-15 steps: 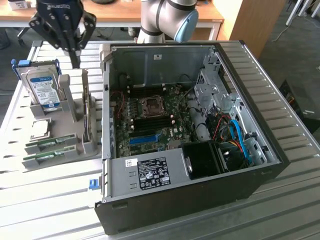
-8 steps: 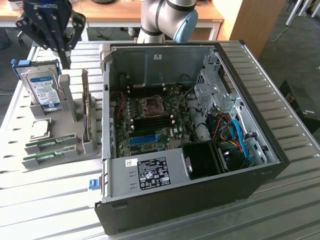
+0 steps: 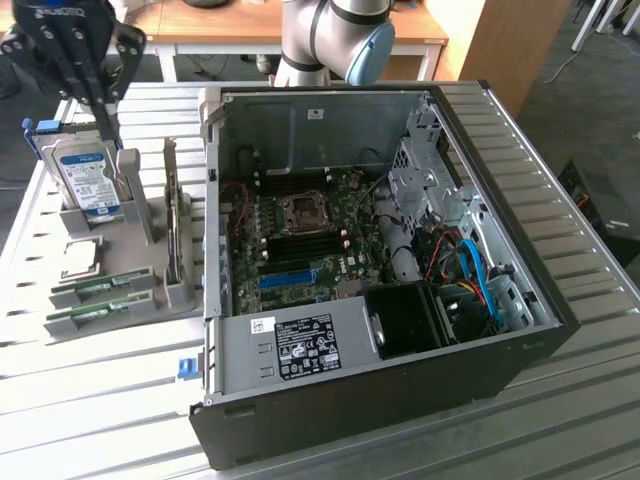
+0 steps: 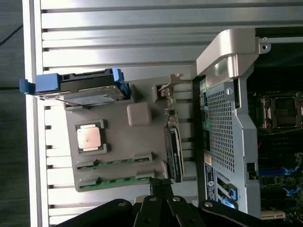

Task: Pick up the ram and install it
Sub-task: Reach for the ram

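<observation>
The grey holder (image 3: 135,265) sat on a slatted table (image 3: 90,400), with a bare strip of slats between it and the table's edge on the side away from the open computer case (image 3: 400,400). On the other side the case wall rose just beside the holder, and an upright card (image 3: 178,235) stood between them, so room there was tight. Above the holder the space was open.

The gripper (image 3: 106,125) hung over the ram end of the holder, apparently well clear of it, though its height was hard to judge. Its fingers were pressed together and gripped nothing. The ram (image 3: 100,287) lay flat in a slot below the gripper, past the hard drive and the square processor (image 3: 80,257). A second stick (image 3: 95,312) lay just beside it, at the holder's end nearest the gripper. Neither stick was touched.

The arm (image 3: 330,40) reached in from behind the case. The gripper's fingers pointed down at the holder, tilted slightly.
</observation>
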